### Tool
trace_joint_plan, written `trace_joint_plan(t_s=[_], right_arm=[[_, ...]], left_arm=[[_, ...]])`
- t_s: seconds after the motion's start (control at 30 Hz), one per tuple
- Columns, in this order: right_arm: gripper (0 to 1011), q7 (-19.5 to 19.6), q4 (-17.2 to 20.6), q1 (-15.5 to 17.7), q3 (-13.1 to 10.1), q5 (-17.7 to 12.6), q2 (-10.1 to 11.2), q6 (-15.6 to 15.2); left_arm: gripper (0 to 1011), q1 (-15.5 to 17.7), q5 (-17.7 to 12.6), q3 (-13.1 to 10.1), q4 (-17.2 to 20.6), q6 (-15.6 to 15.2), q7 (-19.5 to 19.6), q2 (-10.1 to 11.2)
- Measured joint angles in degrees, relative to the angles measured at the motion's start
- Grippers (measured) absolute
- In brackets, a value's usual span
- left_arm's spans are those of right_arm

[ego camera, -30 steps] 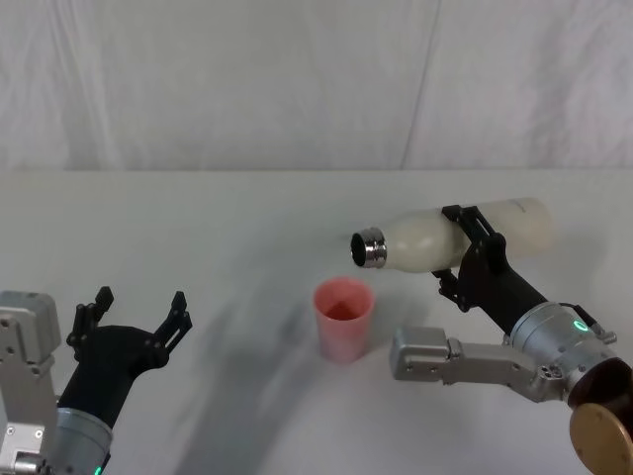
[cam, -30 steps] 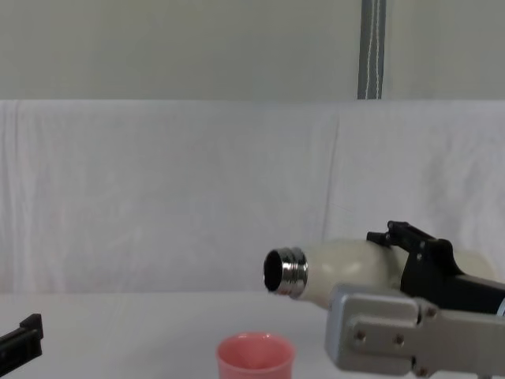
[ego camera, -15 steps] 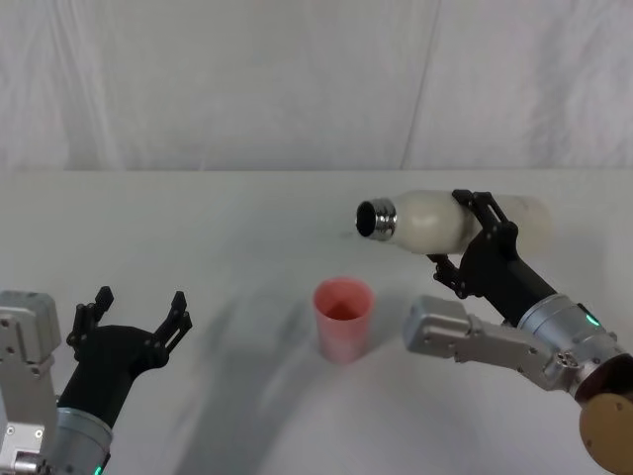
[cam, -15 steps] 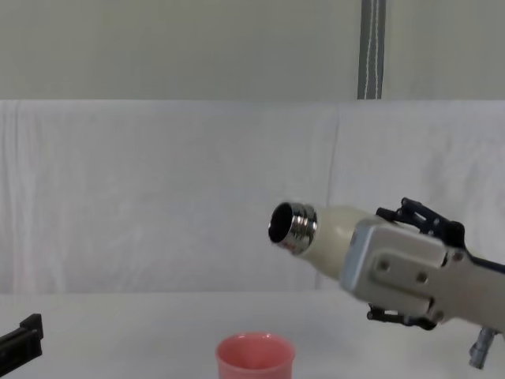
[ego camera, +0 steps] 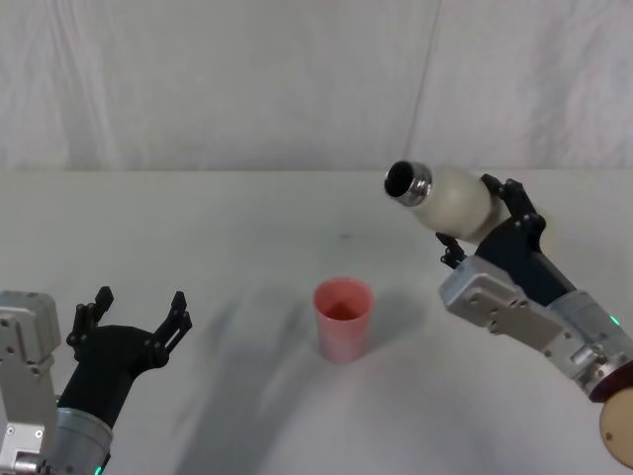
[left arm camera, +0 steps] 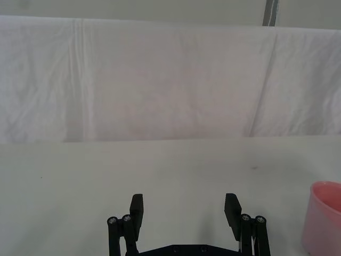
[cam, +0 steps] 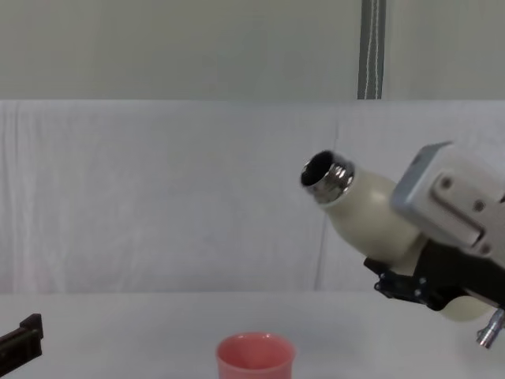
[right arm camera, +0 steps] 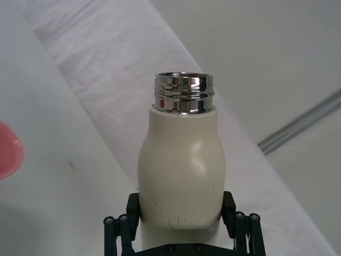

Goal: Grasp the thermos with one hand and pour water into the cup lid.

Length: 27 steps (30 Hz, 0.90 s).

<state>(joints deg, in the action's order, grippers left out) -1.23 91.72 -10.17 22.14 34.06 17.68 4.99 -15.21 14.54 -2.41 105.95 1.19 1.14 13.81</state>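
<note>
The white table [ego camera: 247, 218] stretches flat and matte under a creased white cloth backdrop [ego camera: 297, 79]. Above its right half the right arm reaches forward and upward, its grey metal body angled toward the centre, and the right gripper [ego camera: 482, 220] has its black jaws clamped on the lower body of the thermos [ego camera: 450, 196], which hangs in the air tilted with its open mouth raised and pointing up and to the left. The thermos is a smooth cream-white cylinder narrowing at a rounded shoulder to a shiny threaded steel neck; faint scuffs mark its wall in the right wrist view, and no writing can be read. The left gripper [ego camera: 134, 317] rests low at the near left, black jaws spread apart around nothing. The cup lid [ego camera: 343, 319], a small smooth pink cup, stands upright near the table's middle, below and left of the thermos mouth.
</note>
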Motion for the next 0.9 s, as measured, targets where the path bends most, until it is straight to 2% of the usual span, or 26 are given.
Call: trace_joint_plan(t_s=[0.03,0.53,0.9], right_arm=[[948,0.0,0.0,0.0,0.0,0.0,0.0,0.0],[948,-2.7,0.5,3.1,-6.9,-14.2,-4.6,2.7],[948,-4.5,0.6,4.1,-10.3,-21.7,-7.3,3.0]], left_arm=[[1001,0.0,0.0,0.0,0.0,0.0,0.0,0.0],[1001,0.0,0.0,0.0,0.0,0.0,0.0,0.0],[1001,0.0,0.0,0.0,0.0,0.0,0.0,0.0]])
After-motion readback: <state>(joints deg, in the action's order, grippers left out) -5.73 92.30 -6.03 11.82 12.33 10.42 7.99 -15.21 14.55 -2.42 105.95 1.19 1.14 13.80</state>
